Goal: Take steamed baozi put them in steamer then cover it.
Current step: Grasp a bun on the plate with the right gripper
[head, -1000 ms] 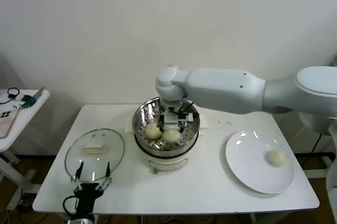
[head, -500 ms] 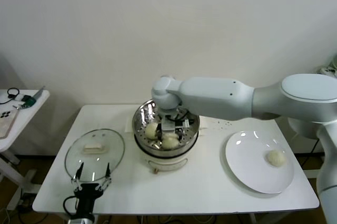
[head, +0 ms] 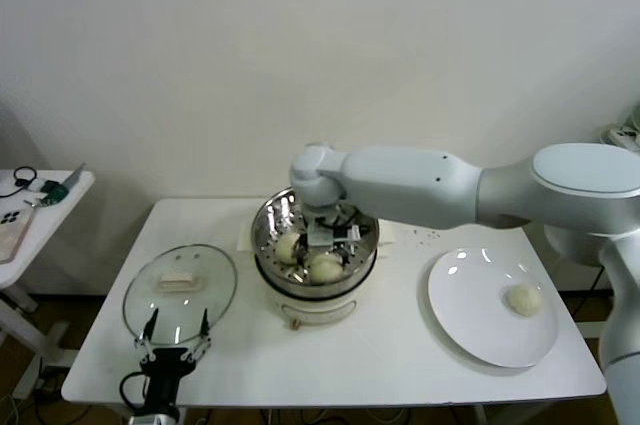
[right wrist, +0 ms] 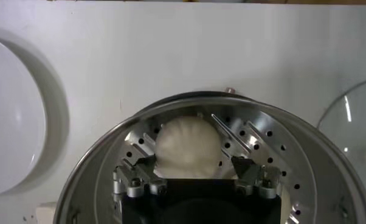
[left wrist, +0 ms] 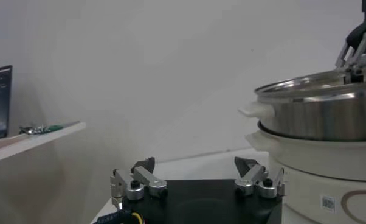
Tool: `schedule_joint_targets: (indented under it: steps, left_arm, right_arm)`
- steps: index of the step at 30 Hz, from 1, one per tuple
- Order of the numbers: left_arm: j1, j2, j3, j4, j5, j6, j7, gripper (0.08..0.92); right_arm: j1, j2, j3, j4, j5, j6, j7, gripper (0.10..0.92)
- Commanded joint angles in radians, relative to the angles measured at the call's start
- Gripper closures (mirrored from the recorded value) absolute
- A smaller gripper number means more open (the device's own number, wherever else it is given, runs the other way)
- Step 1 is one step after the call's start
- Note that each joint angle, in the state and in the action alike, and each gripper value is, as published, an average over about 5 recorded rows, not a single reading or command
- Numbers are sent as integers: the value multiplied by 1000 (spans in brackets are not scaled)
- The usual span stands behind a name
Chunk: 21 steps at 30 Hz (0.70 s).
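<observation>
A: Starting at the far left of the head view, what is there?

B: A small side table [head: 45, 195] at the left edge, carrying a few small items. Next to it stands the white table [head: 380, 355], and on its left part lies the round glass lid [head: 180, 290], flat on the surface. Just below the lid, at the bottom edge of the frame, the left gripper [head: 175, 343] sits low with its fingers spread apart, holding nothing.

A: And the middle of the frame?

B: The steamer [head: 300, 300] stands at centre, its steel basket on the cream base. The right arm [head: 430, 185] reaches across from the right edge, and the right gripper [head: 325, 245] hangs down inside the basket. In the right wrist view its fingers [right wrist: 137, 182] stand spread on either side of a steamed baozi [right wrist: 188, 149] resting on the perforated floor; whether the tips touch the bun cannot be told. The head view shows two buns in the basket, one toward the left wall [head: 289, 246] and one under the gripper [head: 326, 267].

A: What about the right side?

B: A flat white plate [head: 470, 320] lies to the right of the steamer, well apart from it. One more baozi [head: 524, 298] sits on the plate's right part.
</observation>
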Motion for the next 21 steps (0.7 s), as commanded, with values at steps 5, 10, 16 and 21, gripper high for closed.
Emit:
schedule_joint_targets:
  steps: [5, 10, 16, 21]
  left_arm:
    - [-1, 0, -2, -4, -2, 1, -1, 177]
    - [-6, -4, 2, -3, 0, 0, -1, 177]
    - [-4, -1, 1, -8, -3, -5, -1, 177]
    - [-7, 2, -9, -14, -28, -9, 1, 177]
  right_arm:
    - [55, -43, 51, -15, 5, 15, -17, 203]
    - [109, -140, 64, 18, 35, -30, -31, 203]
    - [220, -304, -26, 8, 238, -212, 32, 203]
    - [276, -444, -152, 8, 421, -422, 195, 203]
